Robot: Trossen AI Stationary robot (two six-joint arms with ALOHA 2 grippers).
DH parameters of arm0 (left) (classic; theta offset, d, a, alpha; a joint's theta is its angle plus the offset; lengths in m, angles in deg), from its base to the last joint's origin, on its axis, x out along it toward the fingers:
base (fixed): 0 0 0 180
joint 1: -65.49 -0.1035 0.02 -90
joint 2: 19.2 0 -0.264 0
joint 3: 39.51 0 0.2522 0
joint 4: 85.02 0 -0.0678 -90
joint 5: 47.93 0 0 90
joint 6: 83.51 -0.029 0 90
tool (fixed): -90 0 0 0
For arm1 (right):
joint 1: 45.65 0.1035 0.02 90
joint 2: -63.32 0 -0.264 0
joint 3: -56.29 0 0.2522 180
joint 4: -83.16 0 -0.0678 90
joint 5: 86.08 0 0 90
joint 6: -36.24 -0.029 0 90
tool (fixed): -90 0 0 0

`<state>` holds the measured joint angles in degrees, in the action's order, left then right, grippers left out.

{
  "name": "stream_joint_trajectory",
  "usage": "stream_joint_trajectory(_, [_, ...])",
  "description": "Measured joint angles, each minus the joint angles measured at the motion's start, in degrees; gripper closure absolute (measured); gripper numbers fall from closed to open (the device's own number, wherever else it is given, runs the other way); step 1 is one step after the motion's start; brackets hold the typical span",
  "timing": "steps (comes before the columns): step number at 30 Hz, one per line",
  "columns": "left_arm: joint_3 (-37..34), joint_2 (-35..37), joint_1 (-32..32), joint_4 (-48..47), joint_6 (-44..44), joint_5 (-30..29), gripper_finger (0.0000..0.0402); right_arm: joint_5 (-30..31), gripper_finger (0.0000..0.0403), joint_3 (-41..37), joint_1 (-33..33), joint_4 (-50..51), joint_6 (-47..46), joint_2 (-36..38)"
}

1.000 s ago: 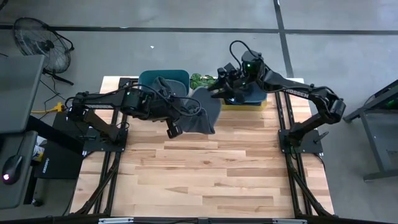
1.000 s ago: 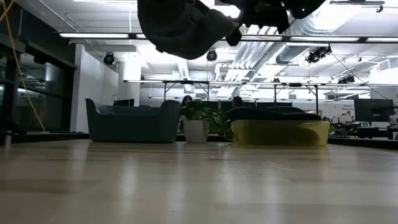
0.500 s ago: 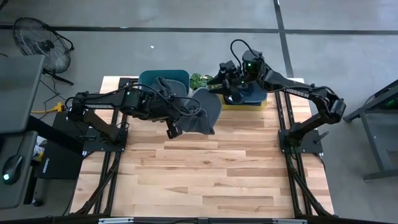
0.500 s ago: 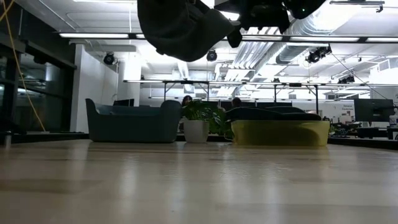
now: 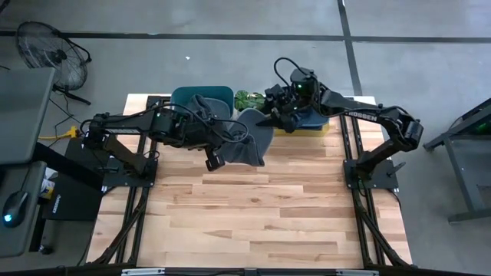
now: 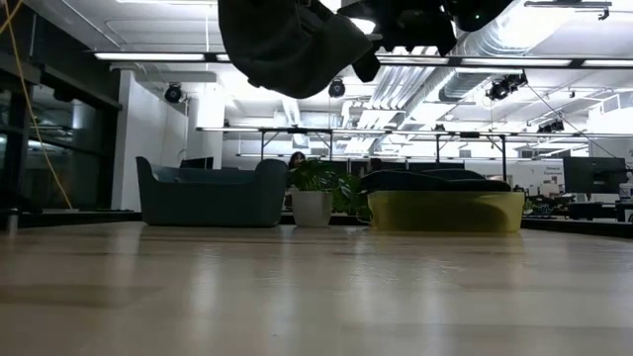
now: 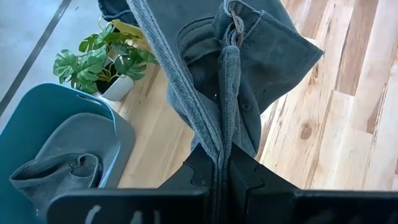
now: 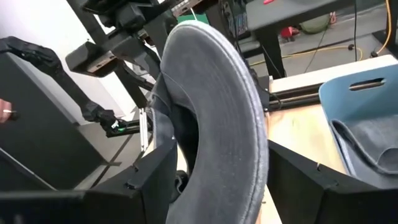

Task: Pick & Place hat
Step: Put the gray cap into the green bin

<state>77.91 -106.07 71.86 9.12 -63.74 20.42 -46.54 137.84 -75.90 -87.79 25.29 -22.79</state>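
At the far left of the table stands the teal bin (image 5: 201, 98) with a grey cloth item lying in it, presumably a further hat awaiting its turn; just beside it, towards the middle, the left gripper (image 5: 217, 157) is clamped tight on the grey hat (image 5: 252, 139), pinching a fold of its fabric so that the crown and brim hang free of the table (image 5: 261, 215); the low view confirms the hat (image 6: 287, 44) is carried well above the boards, with nothing beneath it, which suits a handover in the air rather than a set-down; the small potted plant (image 5: 247, 97) stands at the back edge between the two containers and is not involved; to the right, the right gripper (image 5: 278, 119) has its jaws spread wide on either side of the hat's brim (image 8: 217, 124), as its wrist view shows, but they have not closed on it, so the hat rests on the left arm's grip alone; behind the right gripper sits the yellow tray (image 5: 321, 126), in my judgement the likely destination.
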Motion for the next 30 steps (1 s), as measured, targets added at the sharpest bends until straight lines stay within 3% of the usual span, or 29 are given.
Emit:
stream_joint_trajectory(7, [0.0,0.0,0.0,-0.04,0.0,0.02,0.0395,-0.45,0.0216,0.0,0.01,0.17,-0.64,-0.13])
stream_joint_trajectory(20, [0.0,0.0,0.0,-0.23,0.01,-0.06,0.0377,-1.34,0.0388,0.0,-0.48,0.17,-0.51,-0.13])
stream_joint_trajectory(30, [-0.02,0.0,0.02,-0.13,0.02,-0.02,0.0371,-2.04,0.0397,0.0,-0.51,0.17,-0.75,-0.14])
